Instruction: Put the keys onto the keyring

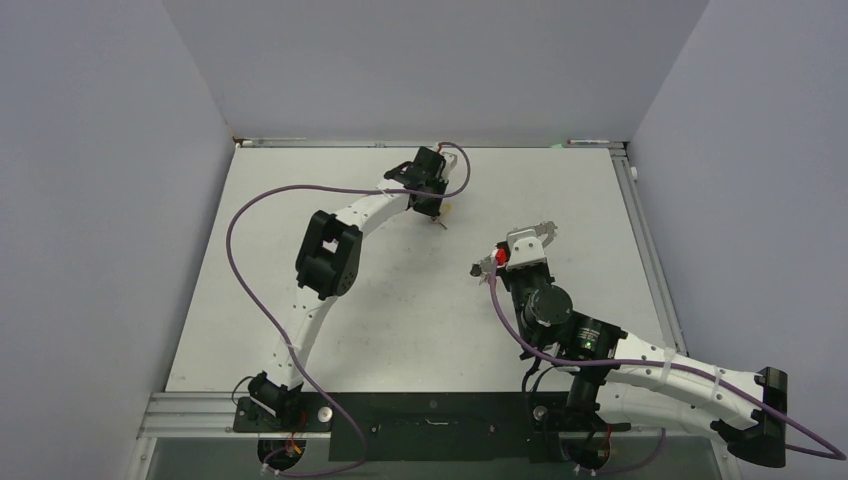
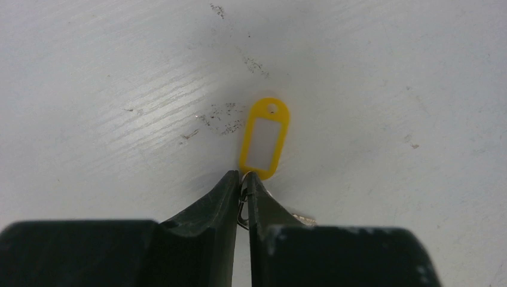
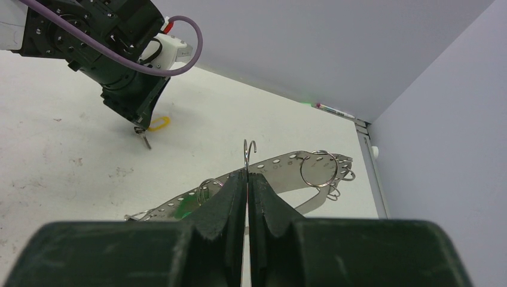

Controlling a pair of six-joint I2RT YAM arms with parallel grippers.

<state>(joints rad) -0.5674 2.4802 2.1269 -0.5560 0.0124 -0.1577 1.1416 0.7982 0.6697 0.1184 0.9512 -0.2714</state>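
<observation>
One keyring (image 3: 281,160), a shiny perforated silver band bent into a long oval, over the desk (image 1: 400,330) right of centre. Pinched at its near side by the right claw (image 3: 247,174), fingers pressed together with only thin metal between them and one wire hook (image 3: 248,149) poking up out of the tips. Strung on the band: at least three small wire rings (image 3: 318,167), counted from the right wrist view. Also one green tag (image 3: 190,210) glimpsed beside the claw's finger. Key blades on the band too hidden to count.

One yellow-tagged key (image 3: 146,142) well apart from the keyring, towards the far middle of the desk, hanging under the left claw (image 2: 242,177). Left claw closed tight on the single joining ring (image 2: 242,206) linking that key to its one yellow tag (image 2: 265,139). Tag sticking out ahead of the fingertips, flat over the desk, touching or just above: cannot tell which. Only a sliver of the key showing beside one finger in the left wrist view.

Two arms, two purple cables (image 1: 235,235), one looped along each. Desk white and scuffed, closed in by pale walls (image 1: 400,60) on three sides.
</observation>
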